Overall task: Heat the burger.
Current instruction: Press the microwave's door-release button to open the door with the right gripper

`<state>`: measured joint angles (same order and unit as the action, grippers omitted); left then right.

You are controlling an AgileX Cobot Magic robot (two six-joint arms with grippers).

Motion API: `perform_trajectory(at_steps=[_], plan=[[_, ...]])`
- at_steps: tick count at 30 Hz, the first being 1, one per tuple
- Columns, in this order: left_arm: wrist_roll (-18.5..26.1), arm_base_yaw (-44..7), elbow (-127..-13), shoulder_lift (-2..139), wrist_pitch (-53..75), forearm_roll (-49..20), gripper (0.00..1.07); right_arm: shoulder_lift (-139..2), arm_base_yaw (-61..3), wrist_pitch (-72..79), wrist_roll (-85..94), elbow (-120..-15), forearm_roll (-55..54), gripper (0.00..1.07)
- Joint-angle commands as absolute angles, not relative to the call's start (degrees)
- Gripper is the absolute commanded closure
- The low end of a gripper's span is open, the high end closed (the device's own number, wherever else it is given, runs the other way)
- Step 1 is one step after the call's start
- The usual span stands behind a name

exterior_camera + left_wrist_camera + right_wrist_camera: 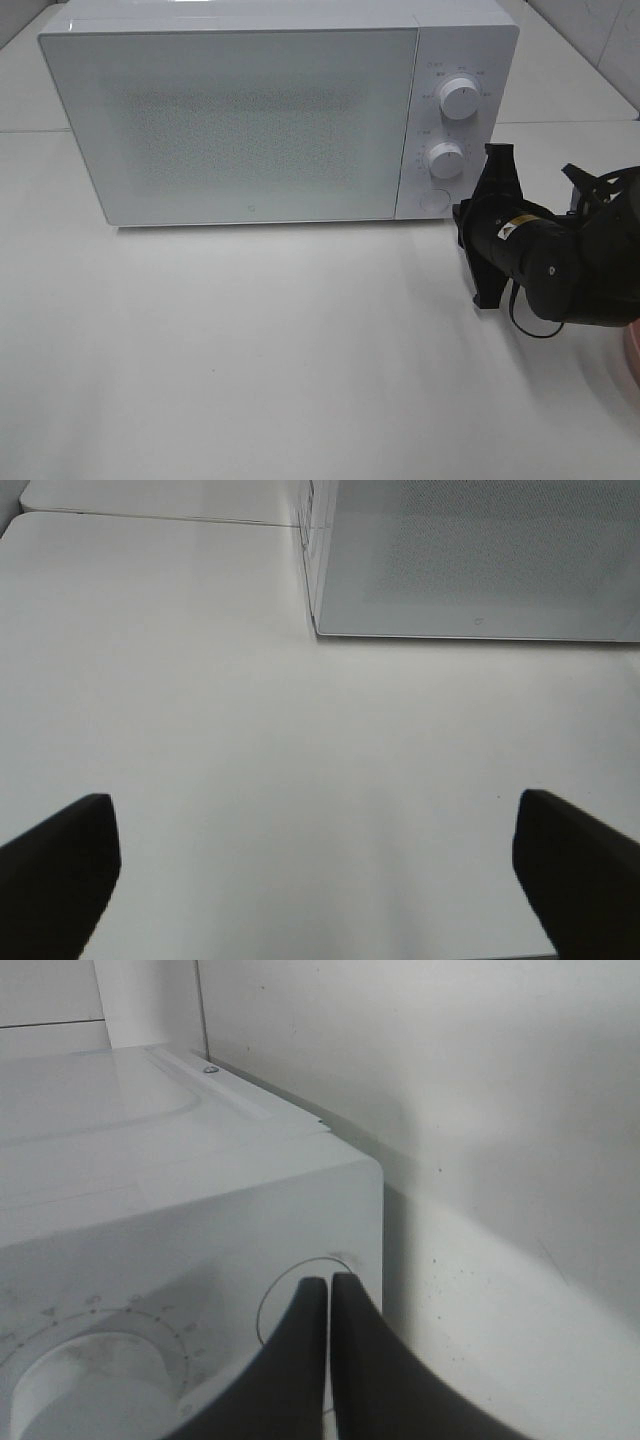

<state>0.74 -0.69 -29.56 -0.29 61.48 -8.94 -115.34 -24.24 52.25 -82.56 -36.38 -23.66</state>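
Since burger is being shown in no view, shut microwave (240, 110) is being judged next target. Right gripper (329, 1280), clenched and empty, is being aimed at round button (433, 199) close ahead. Left gripper (315, 870), spread and empty, is being held farther off.

The microwave (240, 110) fills the back of the table (250, 350), and its shut door (230, 120) bars the way inside. In front of it, bare tabletop gives wide room across the left and middle. On the right, the right arm (545, 260) crowds the control panel (450, 120), its gripper (330, 1295) closed at the round button (433, 200). A plate (633, 355) rim lies just beyond the arm.
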Motion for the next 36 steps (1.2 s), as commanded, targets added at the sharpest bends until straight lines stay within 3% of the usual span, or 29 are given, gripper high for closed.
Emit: perform_trajectory(at_steps=[1,36], plan=[[0.7,-0.6,-29.5,-1.1,61.1,-8.8,0.07,-116.6,-24.0,52.1,-81.8,-38.4,-23.1,1.07],[0.7,-0.6,-29.5,-1.1,61.1,-8.8,0.07,-119.8,-21.5,53.5,-85.0,-44.1,-15.5,1.07]])
